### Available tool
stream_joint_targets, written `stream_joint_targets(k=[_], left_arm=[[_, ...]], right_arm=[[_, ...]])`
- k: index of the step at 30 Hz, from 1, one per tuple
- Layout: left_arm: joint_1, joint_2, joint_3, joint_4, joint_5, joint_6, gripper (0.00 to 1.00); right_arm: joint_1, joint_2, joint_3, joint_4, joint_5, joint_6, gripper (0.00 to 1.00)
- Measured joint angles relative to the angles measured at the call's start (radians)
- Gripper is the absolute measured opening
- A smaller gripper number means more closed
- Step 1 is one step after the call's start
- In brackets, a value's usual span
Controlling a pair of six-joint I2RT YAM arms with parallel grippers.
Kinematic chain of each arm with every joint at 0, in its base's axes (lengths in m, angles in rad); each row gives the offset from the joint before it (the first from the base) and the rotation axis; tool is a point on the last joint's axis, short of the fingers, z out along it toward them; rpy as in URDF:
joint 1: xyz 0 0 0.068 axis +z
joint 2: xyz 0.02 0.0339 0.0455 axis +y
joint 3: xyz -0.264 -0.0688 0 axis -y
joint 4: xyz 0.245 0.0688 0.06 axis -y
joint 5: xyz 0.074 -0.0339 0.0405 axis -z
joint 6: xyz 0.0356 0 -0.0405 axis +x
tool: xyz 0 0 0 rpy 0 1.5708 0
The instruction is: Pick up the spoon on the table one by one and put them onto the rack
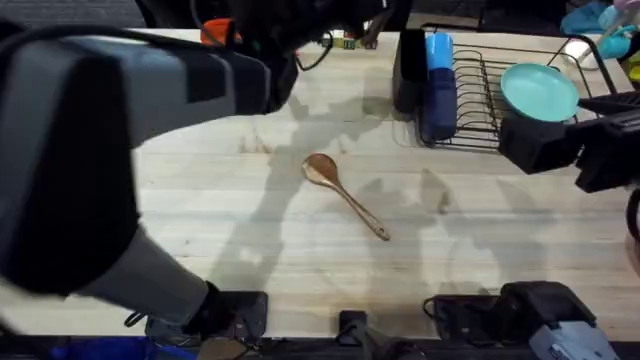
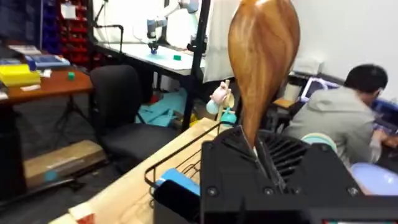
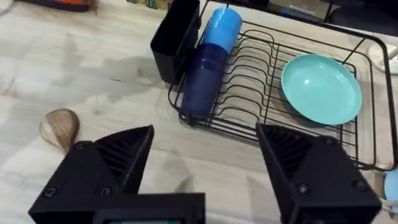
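Observation:
One brown wooden spoon (image 2: 263,56) stands upright with its bowl up, its handle clamped in my left gripper (image 2: 252,148), which is shut on it high above the table near the rack (image 2: 163,167). A second spoon (image 1: 345,194) lies on the table (image 1: 230,220) at the middle, handle pointing to the near right; its bowl (image 3: 60,127) shows in the right wrist view. My right gripper (image 3: 205,135) hangs open and holds nothing, in front of the black wire rack (image 3: 267,106). The rack's black utensil holder (image 3: 177,40) stands at its left end.
In the rack (image 1: 480,100) are a blue cup (image 1: 438,85) next to the holder and a teal plate (image 1: 540,90). The left arm (image 1: 90,150) rises large and blurred over the table's left half. The right arm (image 1: 590,150) reaches in from the right edge.

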Motion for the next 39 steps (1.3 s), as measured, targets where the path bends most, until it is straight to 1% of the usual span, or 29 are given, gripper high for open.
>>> stream_joint_targets(k=[4,7,11,16,17,20,21,24,31,34,39], left_arm=[[-0.018,0.072,0.0,0.1,-0.023,-0.079,0.044],[-0.035,0.097,0.0,0.112,-0.059,-0.122,0.044],[-0.061,0.102,0.0,0.117,-0.103,-0.15,0.044],[-0.089,0.102,0.0,0.122,-0.14,-0.154,0.044],[-0.1,0.102,0.0,0.122,-0.171,-0.154,0.044],[-0.101,0.102,0.0,0.129,-0.197,-0.154,0.044],[-0.104,0.102,0.0,0.152,-0.217,-0.154,0.044],[-0.116,0.102,0.0,0.151,-0.245,-0.154,0.044],[-0.165,0.102,0.0,0.135,-0.273,-0.154,0.044],[-0.177,0.102,0.0,0.132,-0.274,-0.154,0.044],[-0.182,0.124,0.0,0.152,-0.28,-0.154,0.044]], right_arm=[[0.0,0.0,0.0,0.0,0.0,0.0,0.992],[0.0,0.0,0.0,0.0,0.0,0.0,0.992],[0.0,0.0,0.0,0.0,0.0,0.0,0.992],[0.0,0.0,0.0,0.0,0.0,0.0,0.992],[0.0,0.0,0.0,0.0,0.0,0.0,0.992],[0.0,0.0,0.0,0.0,0.0,0.0,0.992],[0.0,0.0,0.0,0.0,0.0,0.0,0.992],[0.0,0.0,0.0,0.0,0.0,0.0,0.992],[0.0,0.0,0.0,0.0,0.0,0.0,0.992],[0.0,0.0,0.0,0.0,0.0,0.0,0.992],[0.0,0.0,0.0,0.0,0.0,0.0,0.992]])
